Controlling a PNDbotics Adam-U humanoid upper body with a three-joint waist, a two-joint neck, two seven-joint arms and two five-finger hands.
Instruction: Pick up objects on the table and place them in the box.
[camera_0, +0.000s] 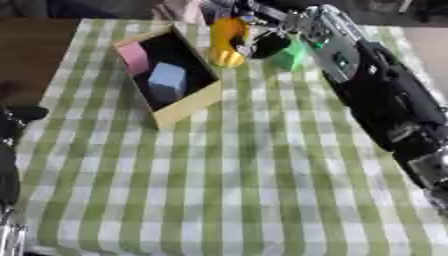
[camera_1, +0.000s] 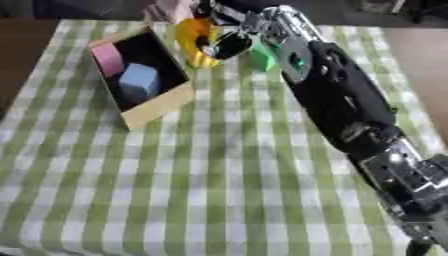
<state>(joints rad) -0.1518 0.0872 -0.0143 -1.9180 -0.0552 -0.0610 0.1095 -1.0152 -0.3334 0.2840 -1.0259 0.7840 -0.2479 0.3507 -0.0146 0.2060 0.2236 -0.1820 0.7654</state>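
Right hand (camera_0: 267, 44) reaching just past the box (camera_0: 188, 107), fingers curled between yellow ring (camera_1: 194, 44) on the left and green block (camera_0: 290, 56) on the right, touching both; grip unclear.

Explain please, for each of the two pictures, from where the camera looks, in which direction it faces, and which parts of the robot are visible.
Left eye view: sits in the head, looks down at the checked table; the right arm reaches in from the right, a dark part of the left side shows at the left edge.
Right eye view: same head, slightly to the side, looking down; only the right arm shows.
Both share the box with a pink block and blue block, the yellow object, green block, and right hand.
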